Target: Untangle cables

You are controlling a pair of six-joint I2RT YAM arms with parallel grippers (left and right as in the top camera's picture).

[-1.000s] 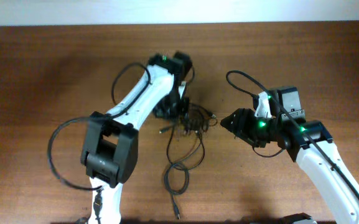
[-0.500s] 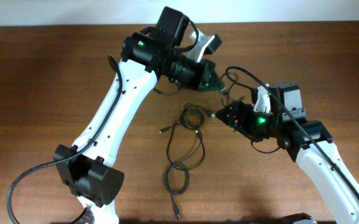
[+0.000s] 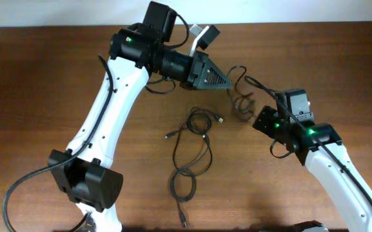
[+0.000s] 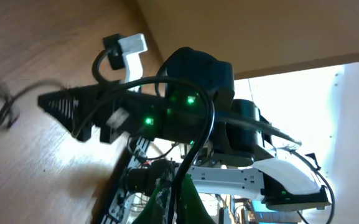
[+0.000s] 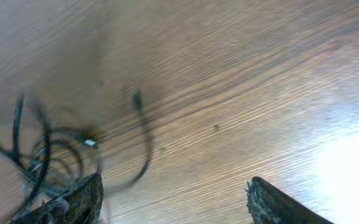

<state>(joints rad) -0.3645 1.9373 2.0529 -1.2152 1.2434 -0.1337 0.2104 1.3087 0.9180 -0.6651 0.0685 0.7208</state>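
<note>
your right fingers (image 5: 174,182) gape wide, empty. the cables (image 3: 240,106), blurred, seem bunched just off their left tip, between them and the left fingers (image 3: 226,82), whose grip i cannot tell. right arm looks nearer.

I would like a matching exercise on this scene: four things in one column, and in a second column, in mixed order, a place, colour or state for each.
Things
A. long cable
B. tangle
C. right pincer
D. table

Place, colour or state
1. open, fingers wide apart
2. brown wood
3. just off the tip of the left pincer
4. lying in loose loops mid-table, away from both arms

Pairs: A-4, B-3, C-1, D-2
</note>
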